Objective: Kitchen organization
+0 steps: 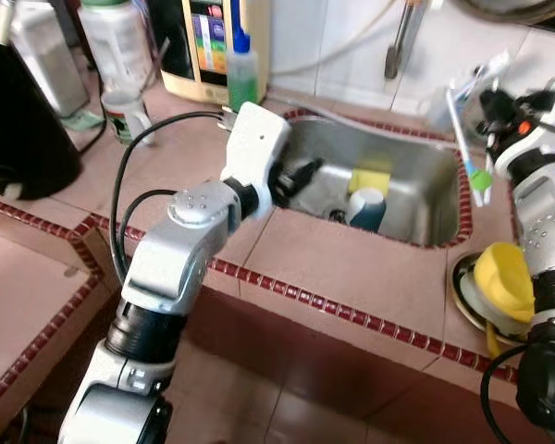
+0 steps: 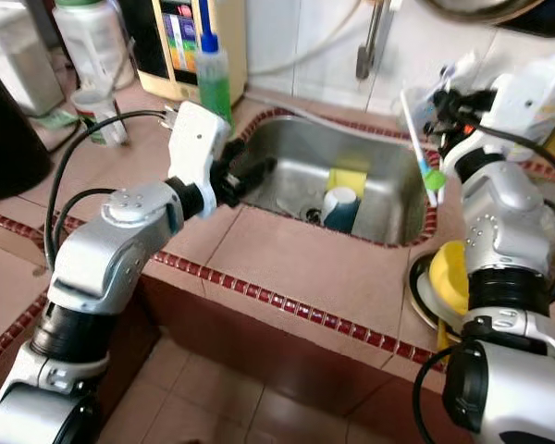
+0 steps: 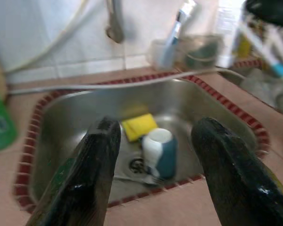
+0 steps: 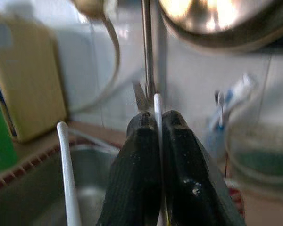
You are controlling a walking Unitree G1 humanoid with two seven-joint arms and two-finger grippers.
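The cup point(image 1: 366, 207) stands on end in the sink point(image 1: 425, 176) near the drain, against the yellow sponge point(image 1: 370, 178). The left gripper point(image 3: 155, 165) hovers at the sink's left rim, fingers spread wide, pointed straight at it, and is the nearer. The right gripper point(image 4: 158, 136), clamped on a white chopstick, is above the right rim.

One sink point(image 1: 444, 199) held one cup point(image 1: 367, 208) and one yellow sponge point(image 1: 370, 178); beside it — one green bottle point(image 1: 241, 74); two grippers showed.
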